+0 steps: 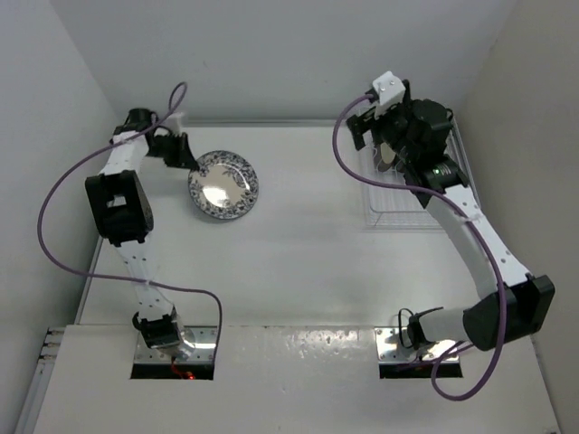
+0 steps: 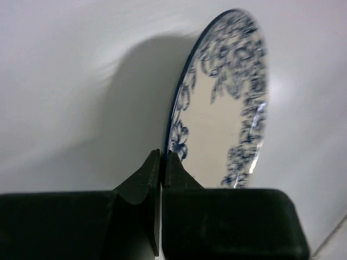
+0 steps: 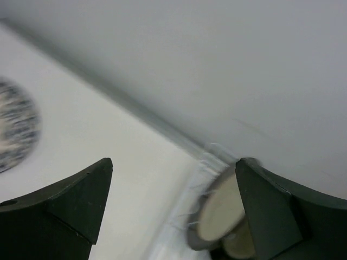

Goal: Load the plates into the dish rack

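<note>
A white plate with a blue floral rim [image 1: 223,184] is held tilted above the table at the back left. My left gripper [image 1: 185,155] is shut on its left edge. In the left wrist view the two black fingertips [image 2: 150,169] pinch the rim of that plate [image 2: 222,119]. My right gripper [image 1: 371,136] hovers open over the back end of the dish rack [image 1: 398,215] with nothing between its fingers. In the right wrist view the gripper [image 3: 173,162] is open, and a cream-centred, dark-rimmed plate [image 3: 219,214] stands on edge among the rack's thin bars [image 3: 181,230]. The same plate [image 1: 387,155] is partly hidden by the arm.
Walls close in the table on the left, back and right. The rack sits against the right wall. Purple cables loop off both arms. The arm bases [image 1: 172,339] stand at the near edge.
</note>
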Controlling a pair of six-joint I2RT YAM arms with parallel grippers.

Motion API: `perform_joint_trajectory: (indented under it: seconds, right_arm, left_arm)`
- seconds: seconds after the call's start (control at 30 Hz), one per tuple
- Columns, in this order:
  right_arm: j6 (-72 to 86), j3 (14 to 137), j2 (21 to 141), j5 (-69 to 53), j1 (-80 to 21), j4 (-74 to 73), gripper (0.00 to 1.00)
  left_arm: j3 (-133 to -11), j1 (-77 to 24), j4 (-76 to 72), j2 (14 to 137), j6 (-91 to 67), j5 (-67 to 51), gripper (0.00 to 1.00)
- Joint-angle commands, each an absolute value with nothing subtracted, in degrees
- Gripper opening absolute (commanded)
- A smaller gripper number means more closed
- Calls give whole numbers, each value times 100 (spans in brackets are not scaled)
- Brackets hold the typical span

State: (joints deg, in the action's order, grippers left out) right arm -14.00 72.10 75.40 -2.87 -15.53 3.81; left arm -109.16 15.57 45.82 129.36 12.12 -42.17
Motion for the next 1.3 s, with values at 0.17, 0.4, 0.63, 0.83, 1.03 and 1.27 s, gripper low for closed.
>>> perform_joint_trajectory:
  seconds: [0.17,0.4,0.63,0.83,1.03,1.27]
  right_arm:
    - [-55,8200,9033,-3849,-1679,-1135,91]
    - [167,8165,9676,-4069,-2249,-580,88]
    - [325,8174,10028,-4008,-2285,-588,88]
    - [544,8006,10274,-3779,-2294,-290,86]
    - [1000,8147,10476,-3981,-2285,-123,49]
    - [1529,8368,10574,-4456,-2268,-80,0]
  left_arm:
    - [-11293,186,4780,11057,2593,-4684,0]
    - [-11513,-544,5255,10793,2847,-5027,0]
    - [-11628,-615,5440,10793,2909,-5563,0]
    - [-11742,-791,5906,10793,3287,-5827,0]
    - [-11848,-791,6082,10793,3463,-6142,0]
    - [-11848,-650,6223,10846,3639,-6680,0]
